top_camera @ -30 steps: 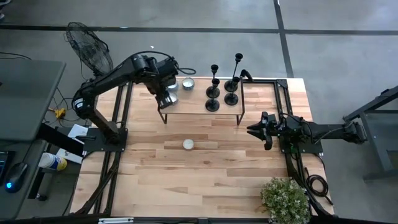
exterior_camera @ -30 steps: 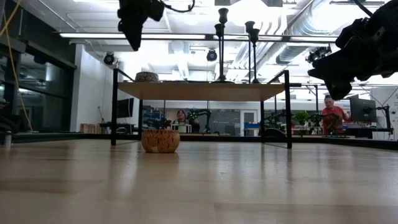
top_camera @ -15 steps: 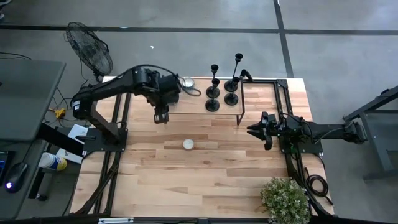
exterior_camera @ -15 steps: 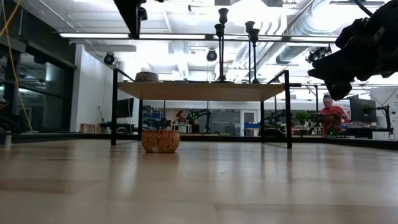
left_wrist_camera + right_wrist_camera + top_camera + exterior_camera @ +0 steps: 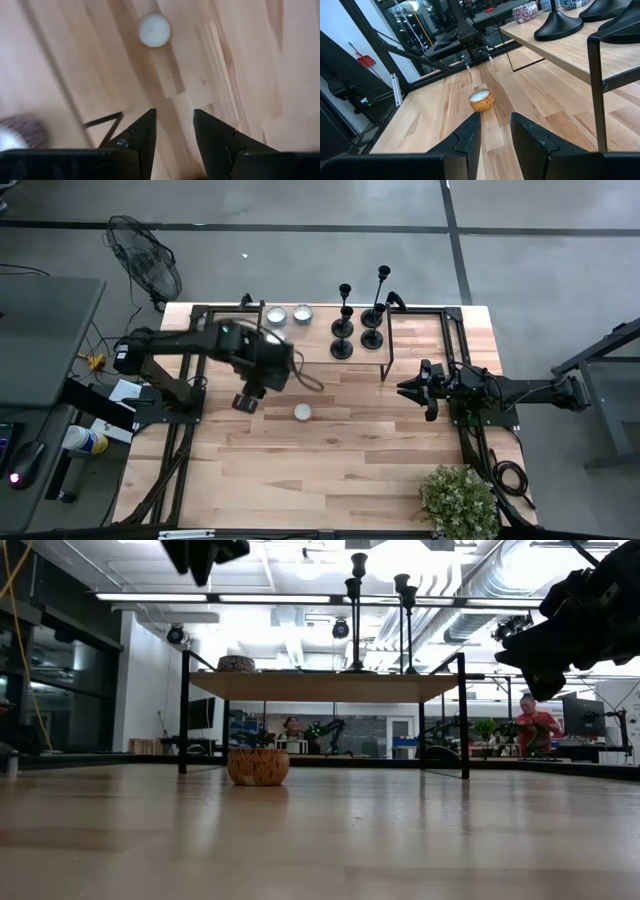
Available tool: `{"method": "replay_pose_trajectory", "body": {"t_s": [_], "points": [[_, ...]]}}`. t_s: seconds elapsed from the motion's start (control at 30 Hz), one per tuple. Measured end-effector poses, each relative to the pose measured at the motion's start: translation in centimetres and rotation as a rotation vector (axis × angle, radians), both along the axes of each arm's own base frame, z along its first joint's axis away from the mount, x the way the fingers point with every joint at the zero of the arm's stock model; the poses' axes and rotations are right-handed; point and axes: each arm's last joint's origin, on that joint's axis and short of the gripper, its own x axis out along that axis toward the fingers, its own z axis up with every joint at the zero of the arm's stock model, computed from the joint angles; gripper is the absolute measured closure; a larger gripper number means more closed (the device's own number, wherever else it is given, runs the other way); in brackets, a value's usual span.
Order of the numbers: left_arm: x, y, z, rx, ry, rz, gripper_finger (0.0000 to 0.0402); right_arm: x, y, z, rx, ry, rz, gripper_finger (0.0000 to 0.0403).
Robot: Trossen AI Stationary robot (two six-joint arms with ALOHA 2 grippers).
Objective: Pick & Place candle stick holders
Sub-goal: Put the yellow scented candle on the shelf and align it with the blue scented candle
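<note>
The bench (image 5: pixel 330 450) lies bare in front of the shelf (image 5: pixel 320 352), save one small candle (image 5: pixel 303 412). The left gripper (image 5: pixel 246 402) hangs high above the bench, fingers parted. On the shelf, the holders (image 5: pixel 357 330) crowd one end and three jars (image 5: pixel 289 315) stand beside them.

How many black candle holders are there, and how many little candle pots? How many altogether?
candle stick holders: 4
little candle pots: 4
Total: 8
</note>
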Motion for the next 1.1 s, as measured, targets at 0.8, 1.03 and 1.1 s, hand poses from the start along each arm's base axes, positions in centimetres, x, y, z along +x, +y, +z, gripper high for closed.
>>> {"method": "replay_pose_trajectory", "body": {"t_s": [0.8, 1.03, 1.1], "points": [[3.7, -3.2, -10.7, -0.05, -0.112, 0.189, 0.0276, 0.0, 0.0, 0.0, 0.0, 0.0, 0.0, 0.0304], [4.0, -2.3, -10.6, -0.046, -0.137, 0.218, 0.0276, 0.0, 0.0, 0.0, 0.0, 0.0, 0.0, 0.0304], [4.2, -2.3, -10.6, -0.045, -0.145, 0.217, 0.0276, 0.0, 0.0, 0.0, 0.0, -0.001, 0.0, 0.0304]]}}
